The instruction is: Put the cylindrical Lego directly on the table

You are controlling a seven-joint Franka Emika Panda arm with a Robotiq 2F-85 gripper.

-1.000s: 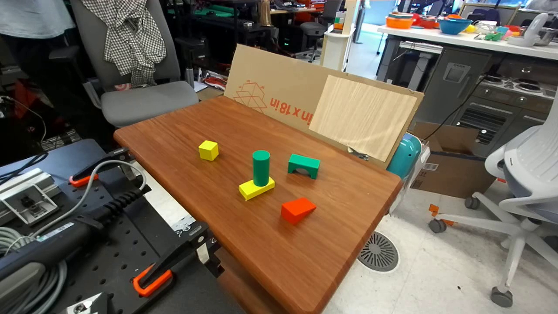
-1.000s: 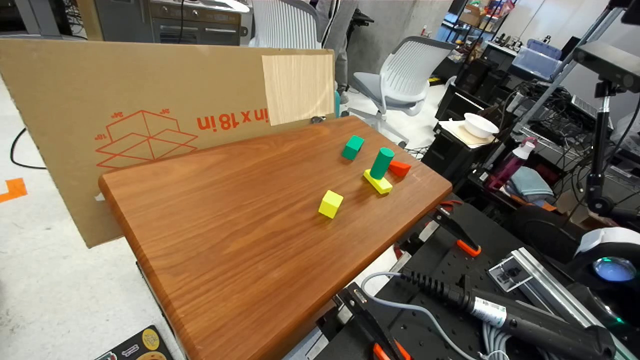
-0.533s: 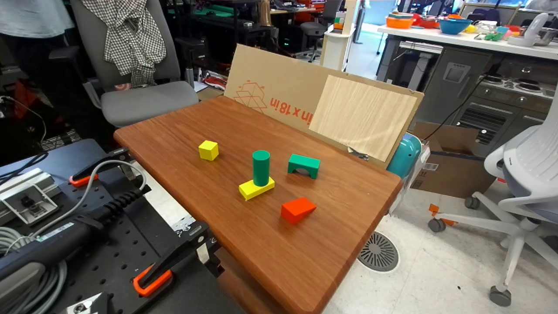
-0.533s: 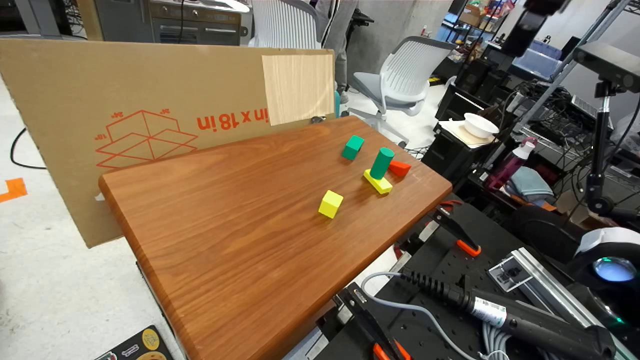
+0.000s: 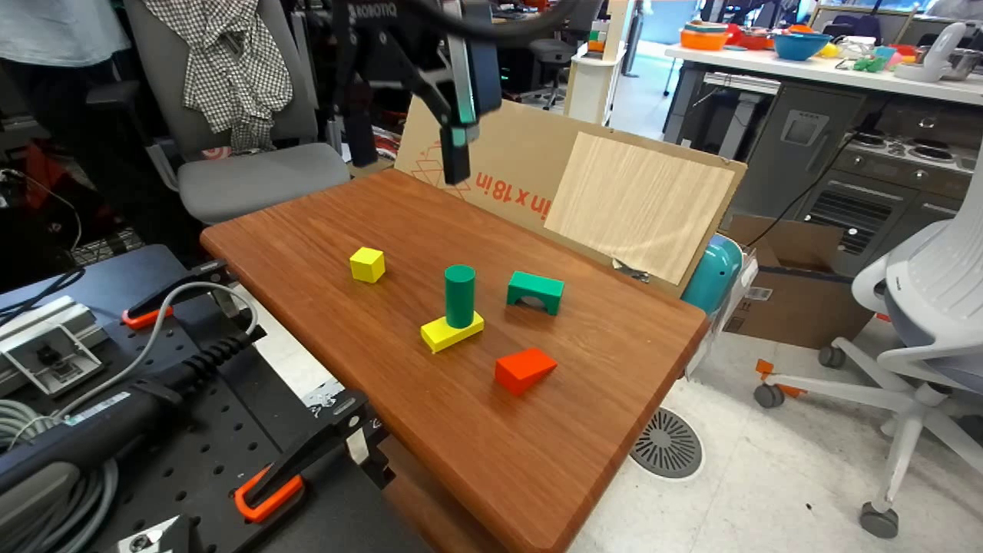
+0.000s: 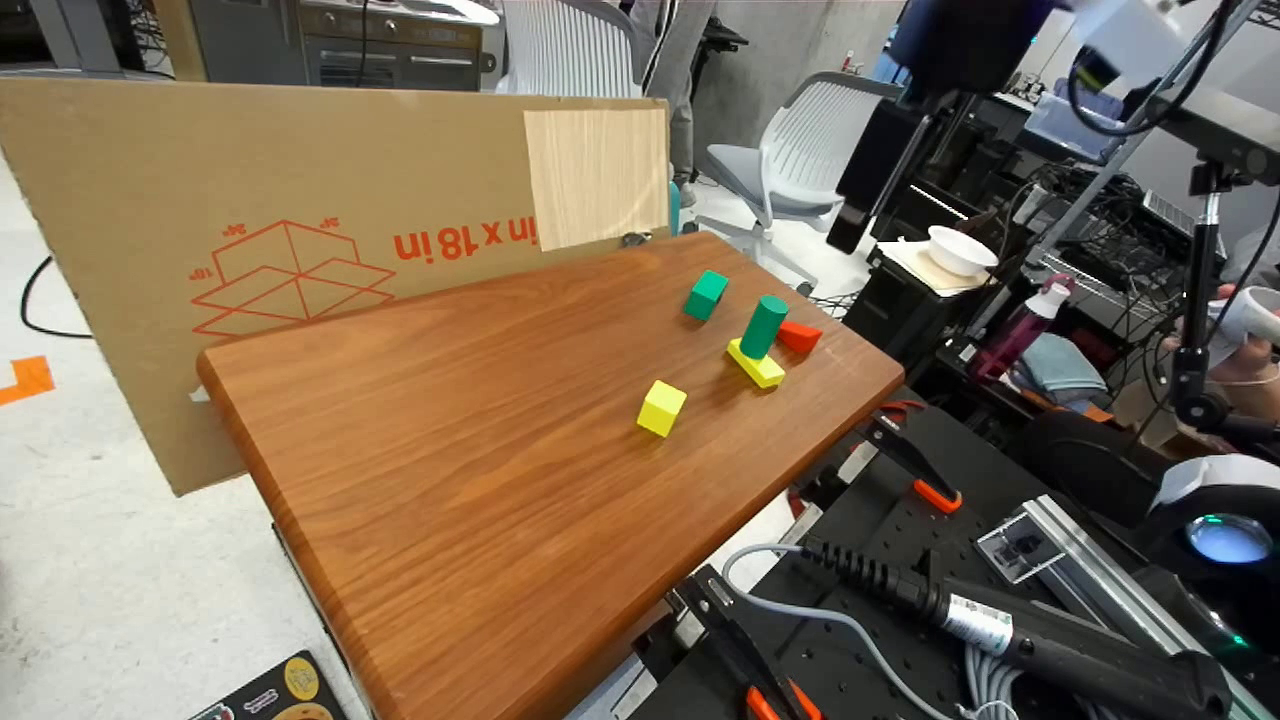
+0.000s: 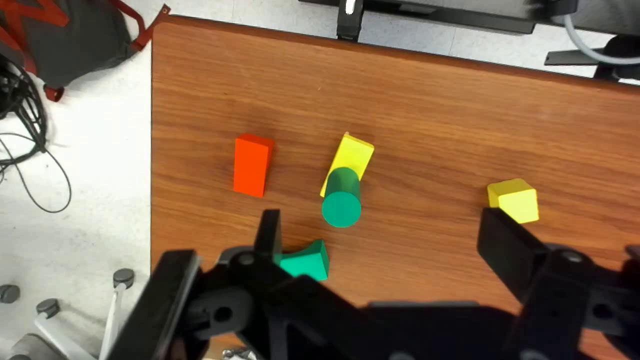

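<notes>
The green cylinder [image 5: 460, 298] stands upright on a flat yellow block [image 5: 441, 336] on the reddish-brown desk [image 5: 591, 361]; the 2 fingers [image 7: 507, 250] above are spread wide.

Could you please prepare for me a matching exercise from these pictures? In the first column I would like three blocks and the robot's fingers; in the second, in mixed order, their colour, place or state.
Column one
1. Cylinder
2. Wedge
3. Cube
4. Fingers

Column two
A. Orange-red
B. Spread apart, holding nothing
C. Upright on a flat block
D. Yellow, directly on the table

Right pairs: 1-C, 2-A, 3-D, 4-B
</notes>
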